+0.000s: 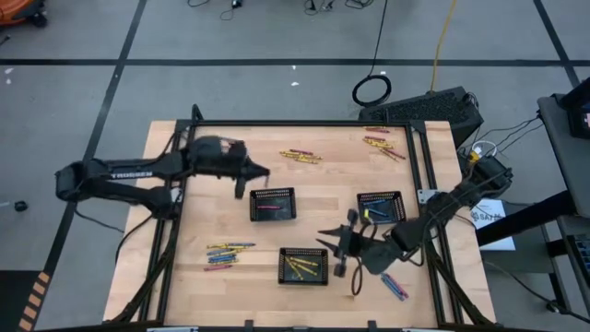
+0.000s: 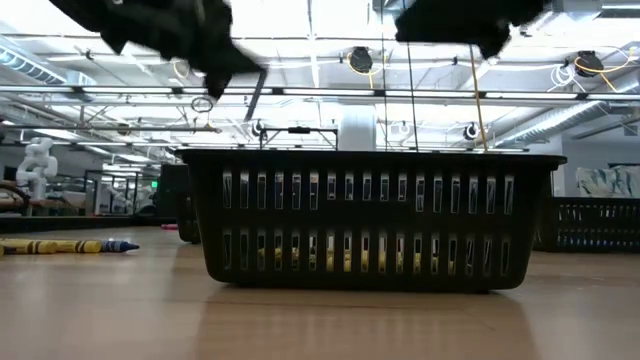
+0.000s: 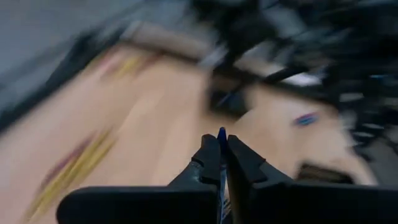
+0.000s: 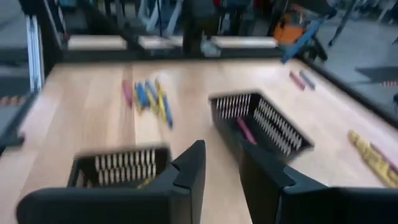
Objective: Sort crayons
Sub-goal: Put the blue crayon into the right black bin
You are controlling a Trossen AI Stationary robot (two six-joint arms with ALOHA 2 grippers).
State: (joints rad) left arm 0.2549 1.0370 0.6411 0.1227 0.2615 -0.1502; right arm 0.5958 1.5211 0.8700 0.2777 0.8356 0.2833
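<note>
Crayons (image 1: 230, 253) lie loose in clusters around the pink-crayon tray (image 1: 273, 204); one blue crayon (image 3: 221, 163), seemingly, stands pinched in the left gripper (image 3: 222, 149).

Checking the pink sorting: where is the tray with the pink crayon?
In the high view, the tray with the pink crayon sits left of centre, just below the left gripper.

Three trays (image 1: 273, 204) mid-table (crayons (image 1: 230, 254) lie scattered around).
</note>
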